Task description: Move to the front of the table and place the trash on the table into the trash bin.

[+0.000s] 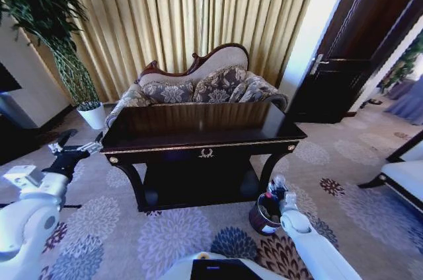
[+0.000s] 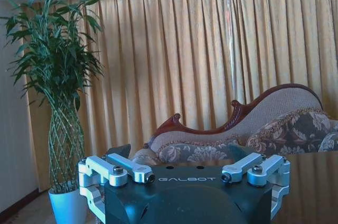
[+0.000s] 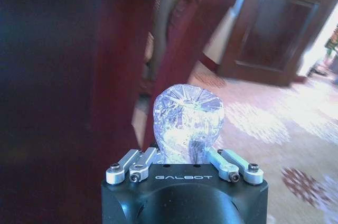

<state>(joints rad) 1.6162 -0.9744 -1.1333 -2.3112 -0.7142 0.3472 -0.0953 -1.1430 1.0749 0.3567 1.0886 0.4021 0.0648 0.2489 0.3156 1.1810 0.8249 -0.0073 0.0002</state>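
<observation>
- Bottle (image 3: 187,121), clear plastic, sits clamped in our right gripper (image 1: 277,191), directly above the bin (image 1: 266,214)
- Bin stands on the carpet at the table's (image 1: 198,136) five o'clock, by its front leg
- Our left gripper (image 1: 66,151) waits at the table's nine o'clock, fingers spread wide

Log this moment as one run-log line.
right gripper: shut on clear plastic bottle, above trash bin | left gripper: open, idle beside table
</observation>
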